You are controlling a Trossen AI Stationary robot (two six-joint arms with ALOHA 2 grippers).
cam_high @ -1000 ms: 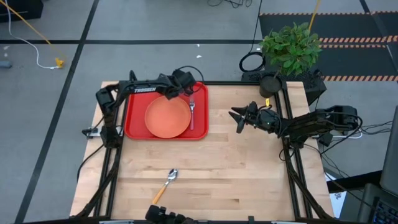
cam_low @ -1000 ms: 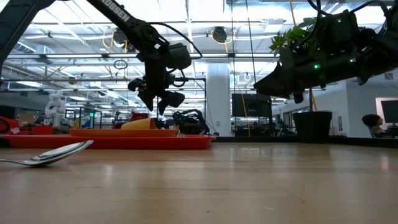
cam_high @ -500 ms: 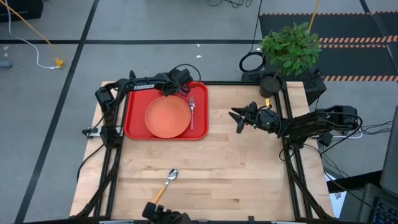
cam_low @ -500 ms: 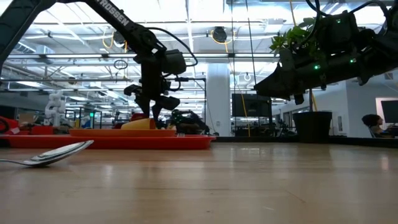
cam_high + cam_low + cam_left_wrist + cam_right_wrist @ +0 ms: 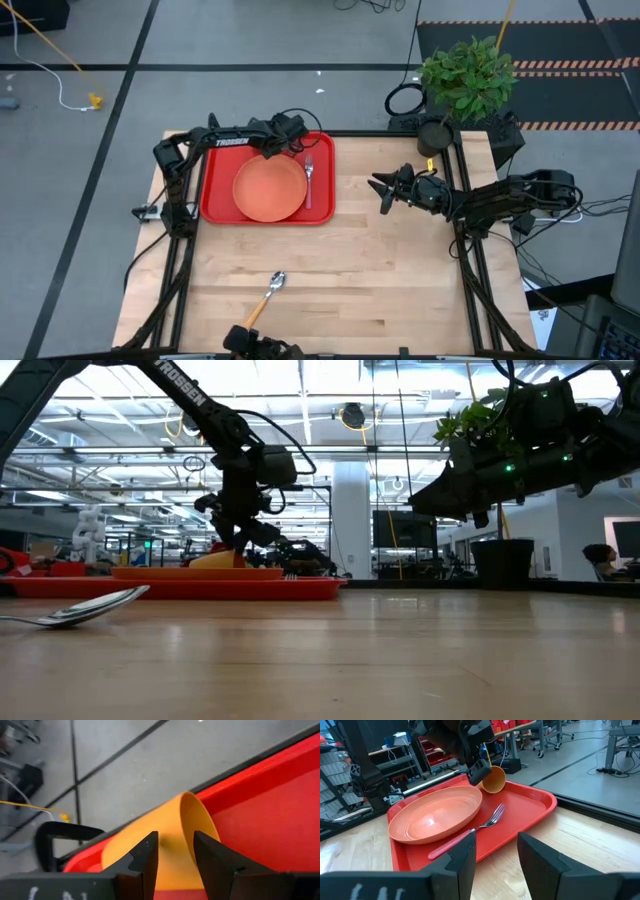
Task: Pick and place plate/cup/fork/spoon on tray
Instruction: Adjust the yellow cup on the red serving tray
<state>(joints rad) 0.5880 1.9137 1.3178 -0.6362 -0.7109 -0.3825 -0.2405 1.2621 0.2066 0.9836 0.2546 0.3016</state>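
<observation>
Left wrist view: left end effector angled down, fingers closing on tilted cup over tray.

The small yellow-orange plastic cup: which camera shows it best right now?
The left wrist view: the small yellow-orange plastic cup fills the picture, tilted, its rim between the left gripper fingers. The right wrist view shows it small at the red rectangular tray far edge. Low view: a sliver. High view: hidden.
</observation>
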